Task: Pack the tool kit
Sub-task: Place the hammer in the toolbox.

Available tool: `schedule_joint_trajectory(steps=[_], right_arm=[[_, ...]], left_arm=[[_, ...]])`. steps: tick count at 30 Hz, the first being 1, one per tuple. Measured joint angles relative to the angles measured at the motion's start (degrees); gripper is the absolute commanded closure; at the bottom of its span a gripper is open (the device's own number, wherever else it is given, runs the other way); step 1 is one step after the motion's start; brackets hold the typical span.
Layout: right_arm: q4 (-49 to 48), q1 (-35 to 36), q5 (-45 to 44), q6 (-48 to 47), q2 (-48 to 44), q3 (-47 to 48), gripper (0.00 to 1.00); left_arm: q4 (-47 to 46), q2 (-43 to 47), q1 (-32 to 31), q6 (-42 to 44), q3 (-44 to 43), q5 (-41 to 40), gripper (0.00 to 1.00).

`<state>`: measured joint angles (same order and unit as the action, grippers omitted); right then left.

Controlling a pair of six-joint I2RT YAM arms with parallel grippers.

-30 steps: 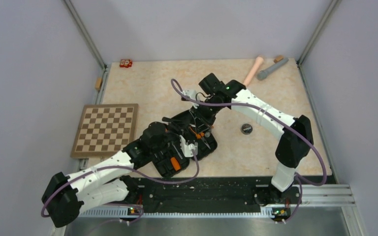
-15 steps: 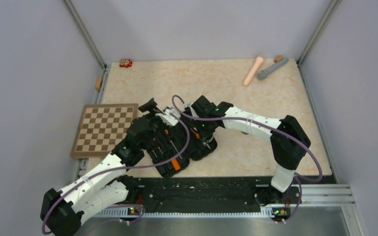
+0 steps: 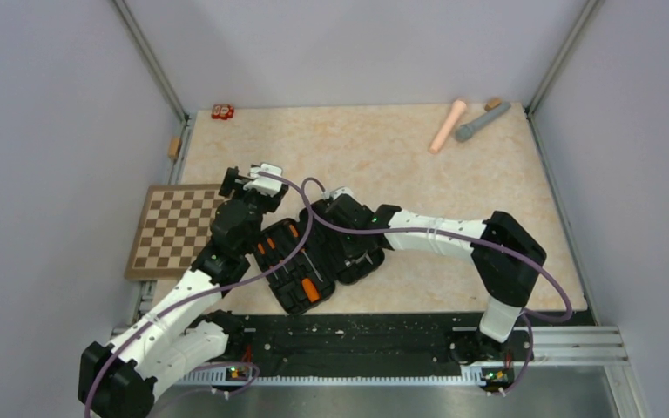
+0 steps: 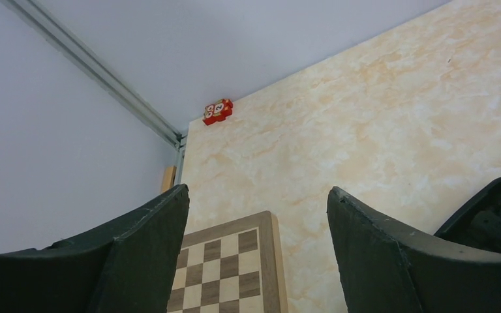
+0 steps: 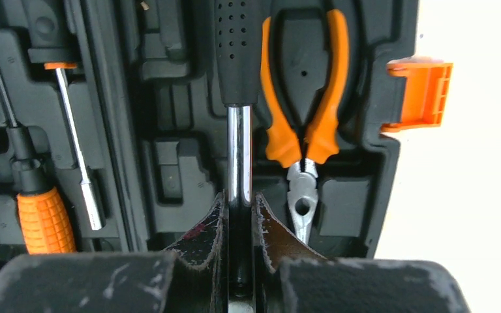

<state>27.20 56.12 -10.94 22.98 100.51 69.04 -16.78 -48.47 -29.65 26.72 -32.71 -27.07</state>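
The tool kit's black case (image 3: 283, 300) lies open near the table's front middle. Orange-handled screwdrivers (image 3: 270, 244) sit in its slots. My right gripper (image 5: 239, 199) is shut on the chrome shaft (image 5: 239, 150) of a black-handled tool (image 5: 238, 52), held just over the case's moulded tray (image 5: 169, 176). Beside it, the orange pliers (image 5: 303, 124) rest in their slot, with the orange latch (image 5: 421, 94) at the rim. An orange-handled screwdriver (image 5: 42, 218) lies at left. From above, the right gripper (image 3: 335, 233) is over the case. My left gripper (image 3: 246, 177) (image 4: 258, 189) is open and empty, up-left of the case.
A brown chessboard (image 3: 183, 228) (image 4: 235, 274) lies at the left edge, just ahead of the left gripper. Pink (image 3: 447, 124) and grey (image 3: 481, 120) cylinders lie at the back right. A small red block (image 3: 222, 111) (image 4: 218, 111) sits in the back left corner.
The left gripper opened and drew back from the case, up and left toward the chessboard. The right arm swung down and left, bringing its tool over the case.
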Motion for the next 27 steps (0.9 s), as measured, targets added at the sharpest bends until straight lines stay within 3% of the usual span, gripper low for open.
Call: schedule_joint_trajectory(steps=[7, 18, 22, 27], right_arm=[[-1.40, 2.86, -1.05, 3.19, -0.81, -2.05, 0.97], [-4.11, 4.04, -2.56, 5.57, -1.70, -5.27, 0.65], [-5.05, 4.04, -2.78, 5.62, -2.10, -6.03, 0.65], [-4.96, 4.04, -3.26, 5.60, -2.54, -6.05, 0.74]], left_arm=[[-0.92, 0.04, -0.02, 0.00, 0.02, -0.68, 0.20], [-1.22, 1.01, -0.02, 0.31, 0.33, -0.42, 0.21], [-1.25, 1.11, -0.02, 0.39, 0.50, -0.02, 0.22], [-1.25, 1.11, -0.02, 0.42, 0.57, 0.68, 0.22]])
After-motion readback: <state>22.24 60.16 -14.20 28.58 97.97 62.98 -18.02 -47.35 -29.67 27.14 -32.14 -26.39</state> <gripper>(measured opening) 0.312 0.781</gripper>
